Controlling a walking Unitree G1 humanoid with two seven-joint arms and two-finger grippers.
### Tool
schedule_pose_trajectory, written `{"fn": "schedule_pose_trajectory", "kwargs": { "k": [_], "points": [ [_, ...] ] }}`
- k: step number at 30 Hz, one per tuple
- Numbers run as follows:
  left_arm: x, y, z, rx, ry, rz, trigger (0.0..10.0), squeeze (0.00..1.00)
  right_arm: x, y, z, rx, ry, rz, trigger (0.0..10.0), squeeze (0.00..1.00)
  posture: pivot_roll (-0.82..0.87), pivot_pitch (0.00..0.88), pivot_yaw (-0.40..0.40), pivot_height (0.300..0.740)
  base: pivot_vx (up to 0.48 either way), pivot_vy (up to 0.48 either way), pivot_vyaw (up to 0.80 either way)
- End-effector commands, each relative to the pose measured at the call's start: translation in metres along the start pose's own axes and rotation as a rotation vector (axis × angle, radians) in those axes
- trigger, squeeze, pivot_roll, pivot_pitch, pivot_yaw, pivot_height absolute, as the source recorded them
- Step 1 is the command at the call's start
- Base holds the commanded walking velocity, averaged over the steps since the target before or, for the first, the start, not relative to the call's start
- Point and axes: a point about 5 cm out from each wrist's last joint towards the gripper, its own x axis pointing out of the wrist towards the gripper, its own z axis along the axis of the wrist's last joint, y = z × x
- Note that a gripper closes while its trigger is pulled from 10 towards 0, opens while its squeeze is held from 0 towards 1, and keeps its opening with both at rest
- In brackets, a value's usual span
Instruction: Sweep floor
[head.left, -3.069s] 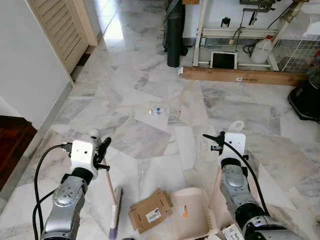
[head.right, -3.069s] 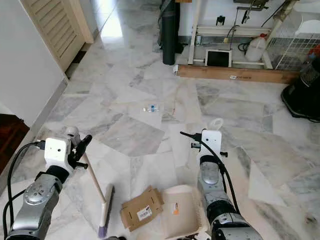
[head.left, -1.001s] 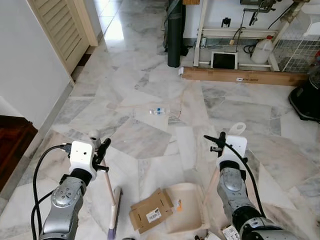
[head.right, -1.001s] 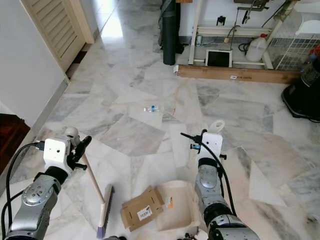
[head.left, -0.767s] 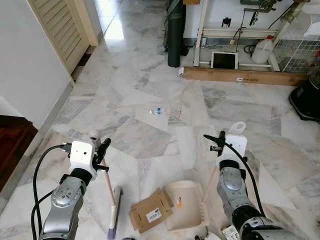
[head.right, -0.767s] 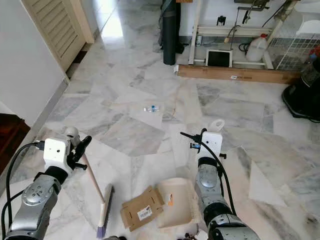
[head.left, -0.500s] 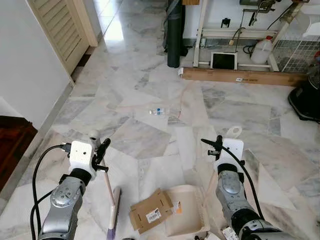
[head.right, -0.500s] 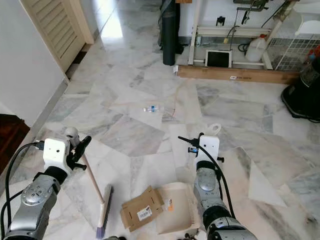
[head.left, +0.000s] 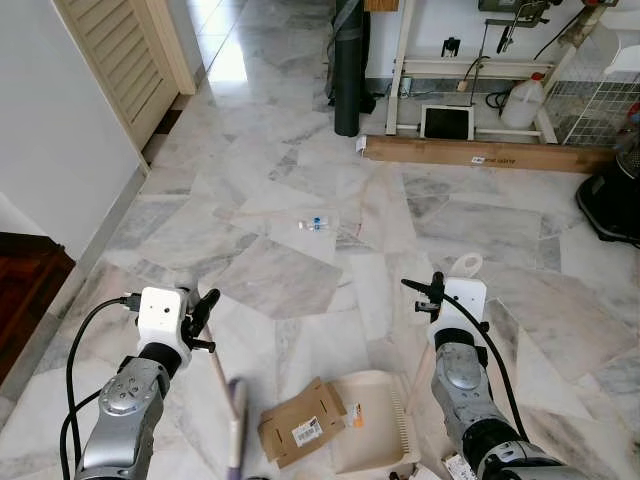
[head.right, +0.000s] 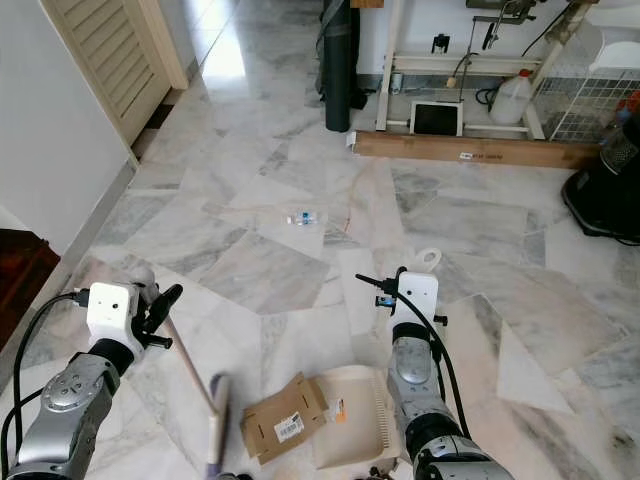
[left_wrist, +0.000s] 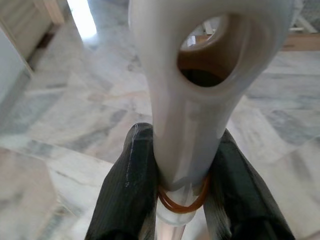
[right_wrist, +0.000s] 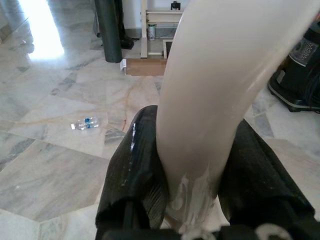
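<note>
Both grippers are clamped on tools as I look down at the marble floor (head.left: 300, 130). At lower left of the left eye view, my left gripper (left_wrist: 176, 172) pinches the broom handle (left_wrist: 200, 75) between its two black fingers (left_wrist: 131, 185), just below the handle's hanging loop; an orange rubber band circles the shaft there. From that grip the broom (head.left: 232, 420) slants down toward the bottom of the frame, its head resting on the floor just left of a flattened cardboard box (head.left: 303, 433).

At lower right, my right gripper (right_wrist: 192, 180) is closed around the pale dustpan handle (right_wrist: 220, 75), fingers (right_wrist: 137, 165) pressed to either side. Its cream dustpan (head.left: 370, 420) sits on the floor beside the cardboard, touching its right edge.

Near the middle of the frame a small plastic bottle (head.left: 314, 223) lies on the tiles, well apart from both tools. Along the top edge stand a long cardboard box (head.left: 488, 152), a white jug (head.left: 523, 100) and a dark rolled mat (head.left: 350, 65).
</note>
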Motion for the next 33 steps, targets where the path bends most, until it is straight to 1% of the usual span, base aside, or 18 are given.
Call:
{"fn": "schedule_pose_trajectory", "kwargs": {
  "k": [1, 3, 4, 5, 6, 11, 14, 16, 20, 26, 31, 32, 33],
  "points": [
    [-0.001, 0.001, -0.011, -0.074, 0.060, -0.010, 10.0, 0.00, -0.010, 0.002, -0.019, 0.006, 0.104, 0.011, 10.0, 0.00, 0.18, 0.164, 0.067, 0.740, 0.000, 0.000, 0.00],
    [0.001, 0.001, -0.010, -0.116, 0.059, -0.008, 10.0, 0.00, -0.010, 0.002, -0.019, 0.005, 0.105, 0.013, 10.0, 0.00, 0.18, 0.163, 0.067, 0.740, 0.000, 0.000, 0.00],
    [0.003, 0.002, -0.008, -0.164, 0.056, -0.006, 10.0, 0.00, -0.009, 0.002, -0.019, 0.005, 0.106, 0.013, 10.0, 0.00, 0.17, 0.163, 0.066, 0.740, 0.000, 0.000, 0.00],
    [0.003, 0.002, -0.008, -0.164, 0.056, -0.006, 10.0, 0.00, -0.009, 0.002, -0.019, 0.005, 0.106, 0.013, 10.0, 0.00, 0.17, 0.163, 0.066, 0.740, 0.000, 0.000, 0.00],
    [0.005, 0.003, -0.006, -0.204, 0.046, 0.000, 10.0, 0.00, -0.009, 0.002, -0.019, 0.006, 0.107, 0.014, 10.0, 0.00, 0.17, 0.161, 0.067, 0.740, 0.000, 0.000, 0.00],
    [0.010, 0.006, 0.001, -0.276, 0.016, -0.003, 10.0, 0.00, -0.010, 0.003, -0.019, 0.007, 0.111, 0.020, 10.0, 0.00, 0.17, 0.159, 0.065, 0.740, 0.000, 0.000, 0.00],
    [0.012, 0.006, 0.005, -0.274, 0.006, -0.015, 10.0, 0.00, -0.010, 0.003, -0.020, 0.008, 0.113, 0.023, 10.0, 0.00, 0.17, 0.158, 0.065, 0.740, 0.000, 0.000, 0.00],
    [0.016, 0.004, 0.012, -0.300, -0.023, -0.032, 10.0, 0.00, -0.010, 0.004, -0.019, 0.009, 0.114, 0.027, 10.0, 0.00, 0.17, 0.157, 0.063, 0.740, 0.000, 0.000, 0.00],
    [0.020, 0.001, 0.019, -0.309, -0.041, -0.051, 10.0, 0.00, -0.009, 0.005, -0.019, 0.010, 0.113, 0.032, 10.0, 0.00, 0.17, 0.152, 0.060, 0.740, 0.000, 0.000, 0.00],
    [0.023, -0.004, 0.027, -0.374, -0.085, -0.082, 10.0, 0.00, -0.005, 0.007, -0.014, 0.016, 0.102, 0.037, 10.0, 0.00, 0.17, 0.142, 0.057, 0.740, 0.000, 0.000, 0.00],
    [0.024, -0.008, 0.029, -0.370, -0.090, -0.103, 10.0, 0.00, -0.003, 0.008, -0.011, 0.019, 0.098, 0.040, 10.0, 0.00, 0.17, 0.127, 0.054, 0.740, 0.000, 0.000, 0.00],
    [0.025, -0.008, 0.032, -0.356, -0.103, -0.096, 10.0, 0.00, -0.001, 0.008, -0.008, 0.020, 0.092, 0.041, 10.0, 0.00, 0.17, 0.118, 0.054, 0.740, 0.000, 0.000, 0.00],
    [0.025, -0.007, 0.036, -0.323, -0.122, -0.084, 10.0, 0.00, 0.001, 0.009, -0.005, 0.021, 0.085, 0.042, 10.0, 0.00, 0.17, 0.110, 0.053, 0.740, 0.000, 0.000, 0.00]
  ]
}}
